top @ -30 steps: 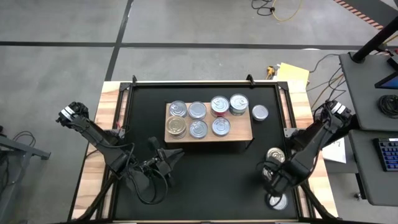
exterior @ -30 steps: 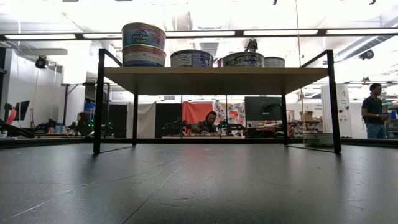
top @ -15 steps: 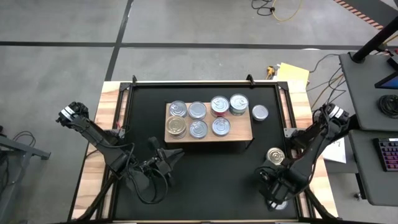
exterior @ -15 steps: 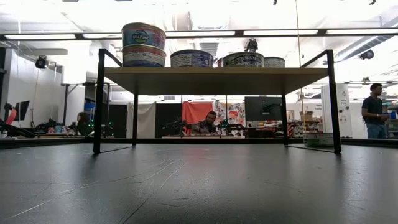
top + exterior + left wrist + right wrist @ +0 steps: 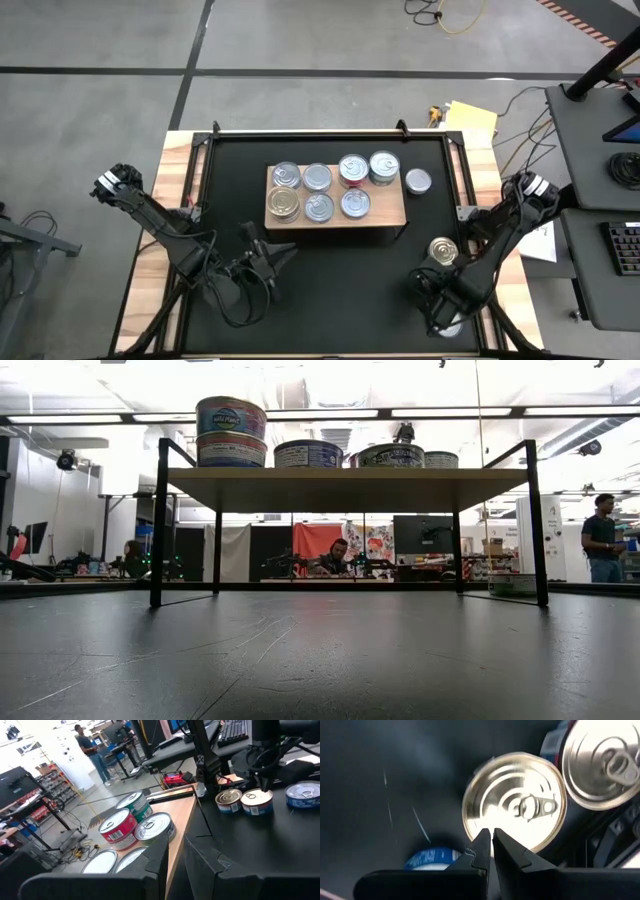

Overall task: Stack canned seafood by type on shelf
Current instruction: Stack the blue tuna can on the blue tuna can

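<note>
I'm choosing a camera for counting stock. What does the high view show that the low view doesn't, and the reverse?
Only the high view shows the left gripper and the right gripper. It also shows a silver-lidded round tin on the mat beside the shelf and a gold-lidded round tin nearer the right arm.
Only the low view shows the stacked pair of labelled tins at one end, the open space under the board, and people in the room behind.
Both show the light-wood rectangular shelf with round metal tins on top.
</note>
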### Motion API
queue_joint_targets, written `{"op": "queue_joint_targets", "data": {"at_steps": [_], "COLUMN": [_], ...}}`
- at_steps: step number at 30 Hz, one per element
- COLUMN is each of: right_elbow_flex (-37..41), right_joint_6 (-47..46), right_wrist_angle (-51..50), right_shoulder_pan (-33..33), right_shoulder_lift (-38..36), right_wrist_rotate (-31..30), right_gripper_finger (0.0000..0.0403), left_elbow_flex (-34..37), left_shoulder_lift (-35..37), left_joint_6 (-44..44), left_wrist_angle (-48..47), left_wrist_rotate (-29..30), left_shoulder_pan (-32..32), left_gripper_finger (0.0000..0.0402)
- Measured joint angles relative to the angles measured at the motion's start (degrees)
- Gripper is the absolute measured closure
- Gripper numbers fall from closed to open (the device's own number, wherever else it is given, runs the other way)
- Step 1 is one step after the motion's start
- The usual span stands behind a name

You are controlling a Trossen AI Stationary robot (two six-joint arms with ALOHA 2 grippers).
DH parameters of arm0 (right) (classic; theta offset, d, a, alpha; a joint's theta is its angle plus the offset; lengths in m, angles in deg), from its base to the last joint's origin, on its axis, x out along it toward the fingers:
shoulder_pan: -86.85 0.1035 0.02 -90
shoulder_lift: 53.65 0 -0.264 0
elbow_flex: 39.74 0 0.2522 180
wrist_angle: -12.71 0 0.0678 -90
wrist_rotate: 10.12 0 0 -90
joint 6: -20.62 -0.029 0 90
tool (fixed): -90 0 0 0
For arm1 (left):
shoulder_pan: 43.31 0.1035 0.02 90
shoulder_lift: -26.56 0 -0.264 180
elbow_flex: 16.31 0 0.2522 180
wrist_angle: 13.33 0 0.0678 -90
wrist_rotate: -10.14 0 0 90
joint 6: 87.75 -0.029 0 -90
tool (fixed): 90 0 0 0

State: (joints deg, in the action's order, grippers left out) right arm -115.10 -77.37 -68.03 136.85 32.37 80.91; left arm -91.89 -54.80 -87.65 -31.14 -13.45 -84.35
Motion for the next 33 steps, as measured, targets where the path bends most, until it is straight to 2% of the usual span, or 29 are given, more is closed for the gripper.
{"op": "queue_joint_targets", "data": {"at_steps": [6, 20, 33], "right_elbow_flex": [0.02, -0.02, 0.00], "right_joint_6": [0.45, 3.09, 9.46], "right_wrist_angle": [0.01, 5.39, 12.76], "right_shoulder_pan": [0.00, -0.02, -1.19], "right_shoulder_lift": [1.64, 5.66, 5.44], "right_wrist_rotate": [-6.92, -7.80, -15.44], "right_gripper_finger": [0.0390, 0.0390, 0.0390], "left_elbow_flex": [0.02, 0.13, 0.15], "left_shoulder_lift": [0.00, 0.00, 0.00], "left_joint_6": [0.06, 4.11, 5.20], "left_wrist_angle": [0.00, 0.09, 0.39], "left_wrist_rotate": [0.00, -1.47, -3.02], "left_shoulder_pan": [0.00, 0.00, -0.04], "left_gripper_finger": [0.0356, 0.0356, 0.0356]}}
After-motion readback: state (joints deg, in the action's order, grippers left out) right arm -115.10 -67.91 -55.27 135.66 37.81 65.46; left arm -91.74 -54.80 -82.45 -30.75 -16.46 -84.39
